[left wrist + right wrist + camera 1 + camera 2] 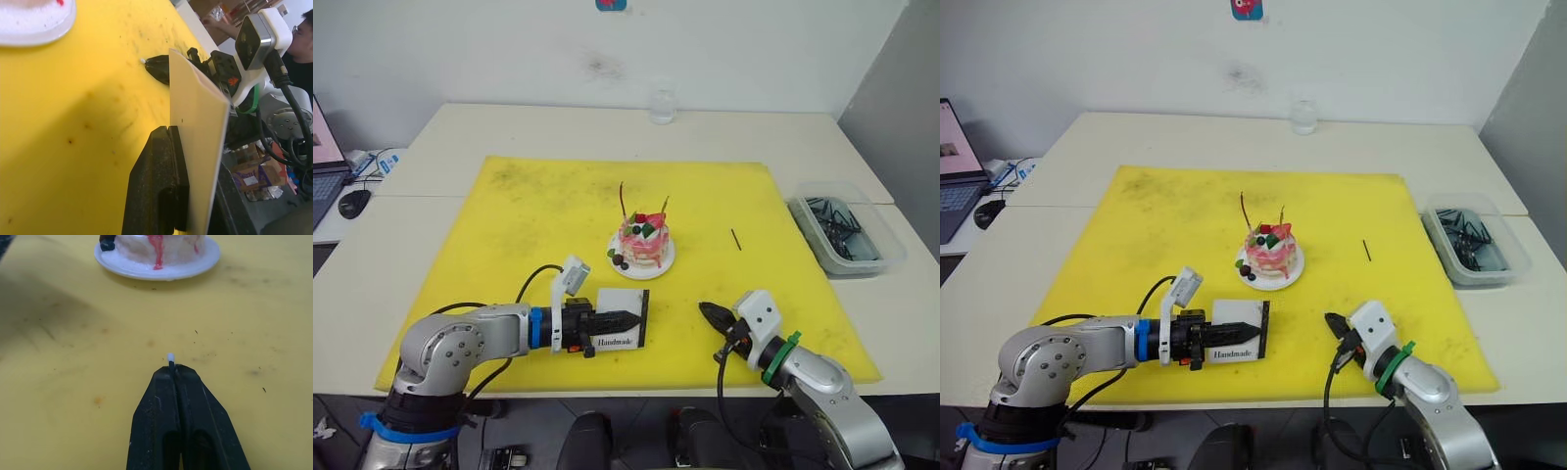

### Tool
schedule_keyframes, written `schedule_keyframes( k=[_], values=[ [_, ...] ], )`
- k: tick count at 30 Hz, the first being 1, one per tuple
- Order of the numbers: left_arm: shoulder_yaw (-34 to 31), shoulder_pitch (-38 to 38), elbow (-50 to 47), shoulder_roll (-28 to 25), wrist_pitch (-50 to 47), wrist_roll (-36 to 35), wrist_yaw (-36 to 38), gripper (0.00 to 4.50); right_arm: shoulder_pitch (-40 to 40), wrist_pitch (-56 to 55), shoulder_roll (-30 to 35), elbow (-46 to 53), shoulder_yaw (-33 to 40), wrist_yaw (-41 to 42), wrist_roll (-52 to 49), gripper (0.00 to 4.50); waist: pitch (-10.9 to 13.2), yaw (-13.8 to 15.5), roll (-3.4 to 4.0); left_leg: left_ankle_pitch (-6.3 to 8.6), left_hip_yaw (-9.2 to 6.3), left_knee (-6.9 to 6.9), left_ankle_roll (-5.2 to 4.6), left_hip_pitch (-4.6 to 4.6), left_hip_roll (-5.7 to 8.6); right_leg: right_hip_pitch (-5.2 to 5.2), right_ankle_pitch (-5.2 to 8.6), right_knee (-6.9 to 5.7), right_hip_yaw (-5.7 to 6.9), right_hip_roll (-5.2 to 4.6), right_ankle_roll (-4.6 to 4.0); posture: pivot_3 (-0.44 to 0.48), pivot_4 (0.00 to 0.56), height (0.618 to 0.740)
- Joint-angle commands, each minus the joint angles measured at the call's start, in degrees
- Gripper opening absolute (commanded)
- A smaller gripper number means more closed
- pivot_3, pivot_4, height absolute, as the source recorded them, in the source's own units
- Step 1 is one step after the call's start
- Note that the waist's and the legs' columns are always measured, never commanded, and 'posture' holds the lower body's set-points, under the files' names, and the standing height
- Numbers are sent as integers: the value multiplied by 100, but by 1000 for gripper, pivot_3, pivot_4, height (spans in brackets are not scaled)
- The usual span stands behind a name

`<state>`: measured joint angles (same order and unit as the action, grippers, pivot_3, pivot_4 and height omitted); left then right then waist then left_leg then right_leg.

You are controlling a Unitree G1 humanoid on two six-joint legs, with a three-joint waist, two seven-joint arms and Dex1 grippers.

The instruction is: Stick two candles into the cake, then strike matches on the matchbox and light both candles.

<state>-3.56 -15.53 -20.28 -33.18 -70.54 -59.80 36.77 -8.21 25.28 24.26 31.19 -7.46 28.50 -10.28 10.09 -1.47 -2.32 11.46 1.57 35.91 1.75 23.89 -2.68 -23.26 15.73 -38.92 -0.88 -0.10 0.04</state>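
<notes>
Candles, two thin tapers [623, 199], stand in the small pink-and-white cake [643, 241] mid-mat. Left gripper [619, 320] clamps the flat white matchbox [619, 331]; right gripper [172, 368] pinches a white-tipped match [170, 358].

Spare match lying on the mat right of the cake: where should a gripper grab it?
Grip the match at mid-length from straight above, fingers closing across its width. It lies flat on the yellow mat, pointing roughly away from the robot.
</notes>
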Motion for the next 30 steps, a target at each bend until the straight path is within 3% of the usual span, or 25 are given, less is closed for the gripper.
schedule_keyframes(
  k=[1,7,13,19,30],
  values=[
    [86,-171,-135,66,267,162,-27,0,237,341,361,783,326,218,-253,23,0,0,0,0,1,2,0,0,0,0,0,0,-1,0,1,0,150,740],
    [271,-456,-100,475,690,531,-228,0,1265,706,1644,1523,532,974,-382,23,2,5,1,0,-3,6,0,-1,3,2,-3,-1,2,2,5,0,150,740],
    [186,-746,-5,860,467,245,-446,0,2193,365,2419,1575,-145,1683,-40,23,2,3,0,0,-4,3,0,2,4,2,-1,4,2,10,4,0,150,740],
    [51,-1048,302,955,81,-74,-554,0,2685,234,2509,1416,-746,1961,333,23,3,-2,0,0,-7,6,0,3,5,1,-1,1,4,12,7,0,150,740],
    [212,-992,225,884,415,361,-563,0,3147,923,2362,1282,-1154,2003,653,23,3,4,0,-1,-5,8,0,3,3,2,-2,0,1,9,8,0,150,740]
  ],
)
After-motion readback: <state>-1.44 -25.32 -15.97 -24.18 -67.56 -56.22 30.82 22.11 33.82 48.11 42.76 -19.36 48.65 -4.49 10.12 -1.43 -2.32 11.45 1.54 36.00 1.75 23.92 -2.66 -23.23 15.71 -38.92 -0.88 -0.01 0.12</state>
